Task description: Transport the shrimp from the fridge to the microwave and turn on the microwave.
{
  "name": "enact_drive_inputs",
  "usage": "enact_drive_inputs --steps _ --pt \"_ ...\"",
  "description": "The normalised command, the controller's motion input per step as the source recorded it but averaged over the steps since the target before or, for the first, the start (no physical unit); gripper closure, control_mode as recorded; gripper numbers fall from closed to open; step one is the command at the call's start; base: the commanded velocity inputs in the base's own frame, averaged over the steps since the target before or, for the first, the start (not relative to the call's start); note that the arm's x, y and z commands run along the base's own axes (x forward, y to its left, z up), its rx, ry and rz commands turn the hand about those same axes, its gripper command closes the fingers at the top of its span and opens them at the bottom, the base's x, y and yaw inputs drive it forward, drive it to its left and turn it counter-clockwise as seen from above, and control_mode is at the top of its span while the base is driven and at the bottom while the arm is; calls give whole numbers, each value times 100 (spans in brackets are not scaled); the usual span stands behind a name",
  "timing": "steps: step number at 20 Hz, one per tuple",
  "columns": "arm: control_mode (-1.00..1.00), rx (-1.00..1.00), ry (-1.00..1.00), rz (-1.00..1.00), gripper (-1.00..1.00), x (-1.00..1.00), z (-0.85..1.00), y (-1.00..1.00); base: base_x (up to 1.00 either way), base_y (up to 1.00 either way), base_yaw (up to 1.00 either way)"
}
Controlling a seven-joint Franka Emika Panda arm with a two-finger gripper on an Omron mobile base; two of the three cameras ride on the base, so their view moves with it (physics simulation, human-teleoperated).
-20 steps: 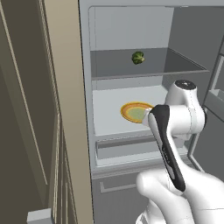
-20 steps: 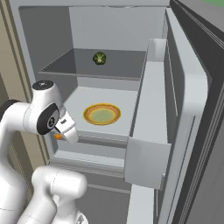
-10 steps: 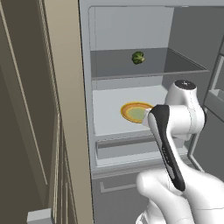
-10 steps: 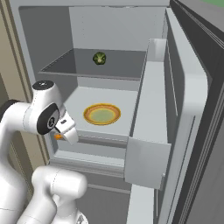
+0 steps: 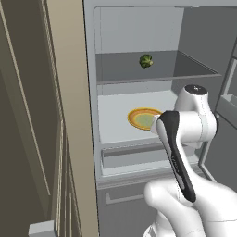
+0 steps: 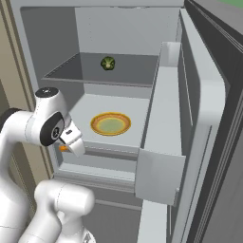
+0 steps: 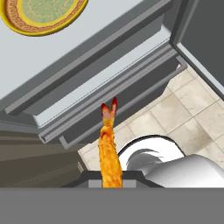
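- Standing open, the fridge shows a pale interior; its door swings out to the right, with a grey bin on its inner side.
- Below the lower shelf sits a drawer front.
- On that shelf rests a round yellow-orange plate, bare of food.
- On the darker upper shelf sits a green broccoli floret.
- Just outside the fridge, in front of the drawer, the gripper has its fingers pinching the shrimp, which pokes out tail-first over the tiled floor.
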Motion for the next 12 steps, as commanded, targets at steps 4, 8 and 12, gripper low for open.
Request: enact_drive_inputs --steps 4,8,12 --pt "-100 0 0 0 100 0 0 0 0 0 0" --pt "100 0 0 0 100 0 0 0 -4 0 0" --pt "100 0 0 0 100 0 0 0 -41 2 0"
